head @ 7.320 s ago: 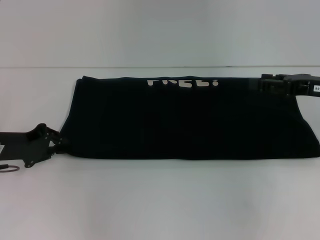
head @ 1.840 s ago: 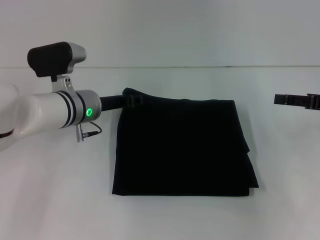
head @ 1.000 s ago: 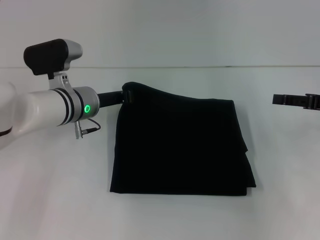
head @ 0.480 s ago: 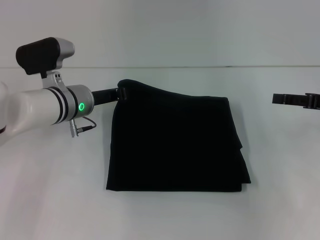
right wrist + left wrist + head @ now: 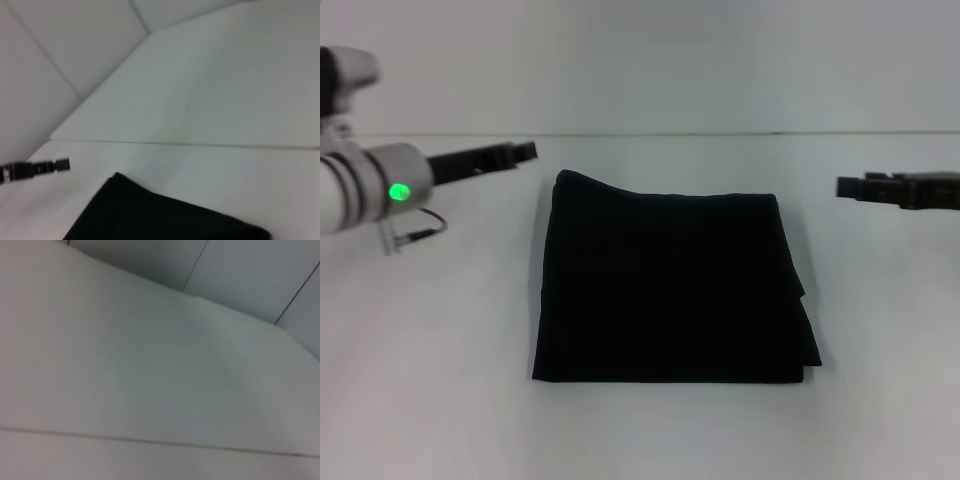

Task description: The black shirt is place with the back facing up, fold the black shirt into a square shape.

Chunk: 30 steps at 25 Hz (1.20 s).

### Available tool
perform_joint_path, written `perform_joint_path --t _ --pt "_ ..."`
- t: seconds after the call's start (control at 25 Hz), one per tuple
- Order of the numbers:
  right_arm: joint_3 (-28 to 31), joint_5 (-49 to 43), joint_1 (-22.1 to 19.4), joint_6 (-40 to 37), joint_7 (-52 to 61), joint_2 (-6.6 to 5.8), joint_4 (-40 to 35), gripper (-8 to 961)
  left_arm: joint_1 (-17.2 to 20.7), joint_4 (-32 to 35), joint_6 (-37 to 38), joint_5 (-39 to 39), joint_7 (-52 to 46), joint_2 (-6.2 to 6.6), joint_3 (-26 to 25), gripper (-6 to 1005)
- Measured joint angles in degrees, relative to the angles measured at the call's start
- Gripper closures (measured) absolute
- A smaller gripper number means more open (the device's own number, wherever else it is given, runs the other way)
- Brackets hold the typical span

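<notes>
On white table (image 5: 440, 400), folded black shirt (image 5: 670, 290)

Just a pale worktop (image 5: 125, 390) meeting grey wall panels (image 5: 240, 275) with thin dark seams — nothing else showing.

The black shirt (image 5: 665, 288) lies flat on the white counter (image 5: 650, 430), folded into a near-square block with no lettering showing. Its near and left edges run straight, its far left corner rises in a slight peak, and along the right side the stacked layers step out unevenly, flaring toward the near right corner
</notes>
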Motion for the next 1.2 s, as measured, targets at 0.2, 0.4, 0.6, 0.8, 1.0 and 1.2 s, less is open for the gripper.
perform_joint_path --t 0.2,0.4,0.6,0.8,1.0,1.2 --pt "-0.1 0.0 2.1 -3.9 -8.7 1.2 -0.5 276 3.3 7.8 15.5 -0.1 6.4 0.87 -2.3 664" --pt "-4.8 -0.1 2.7 -8.4 -12.8 3.13 -4.7 267 2.5 9.2 30.6 0.3 18.5 0.99 -1.7 416" --pt "-14.9 -0.4 2.6 -8.8 -10.5 4.07 -9.2 269 0.8 9.6 34.1 3.8 24.1 1.07 3.0 237" --pt "-19.4 -1.7 3.4 -7.6 -6.5 4.17 -10.6 275 -0.2 11.1 33.7 10.8 23.0 0.24 5.6 64" --pt "-19.8 -2.6 3.5 -7.1 -5.2 4.35 -11.4 278 1.0 13.6 34.1 12.4 22.7 -0.74 5.1 57" --pt "-19.9 -2.7 3.5 -7.0 -4.8 4.21 -11.4 278 1.1 13.7 34.2 12.4 22.7 -0.78 5.0 52"
